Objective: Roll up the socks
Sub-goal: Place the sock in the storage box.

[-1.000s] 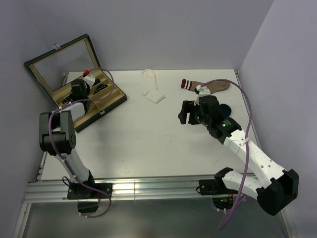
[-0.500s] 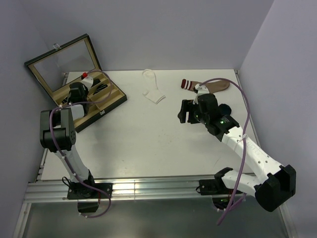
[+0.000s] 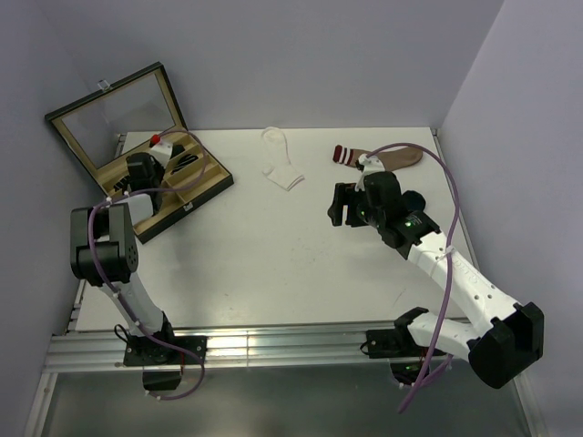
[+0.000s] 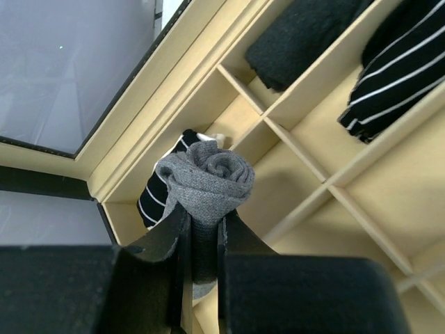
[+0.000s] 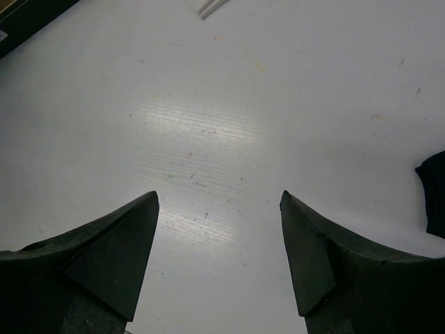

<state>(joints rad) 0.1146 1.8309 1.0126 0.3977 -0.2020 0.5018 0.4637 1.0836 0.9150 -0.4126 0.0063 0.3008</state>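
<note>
The left pincer (image 4: 201,236) clamps a rolled grey knit sock (image 4: 205,182) just above the tan divided case (image 4: 313,174). The right pincer (image 5: 219,202) hangs spread over the white table (image 5: 208,125), with a flat white sock (image 3: 282,168) well ahead of it.

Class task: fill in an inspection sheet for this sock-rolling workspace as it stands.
Surface: white table, faint scuffs.
Job's things: grey sock roll, held; white sock and brown sock flat at far edge; dark sock beside right arm; open compartment case holding dark rolls.
Clutter: nothing seen.
Grippers: left gripper shut on grey sock roll over case; right gripper open, fingers over bare table.
Cables: purple cables loop along both arms.
Surroundings: lilac walls.
</note>
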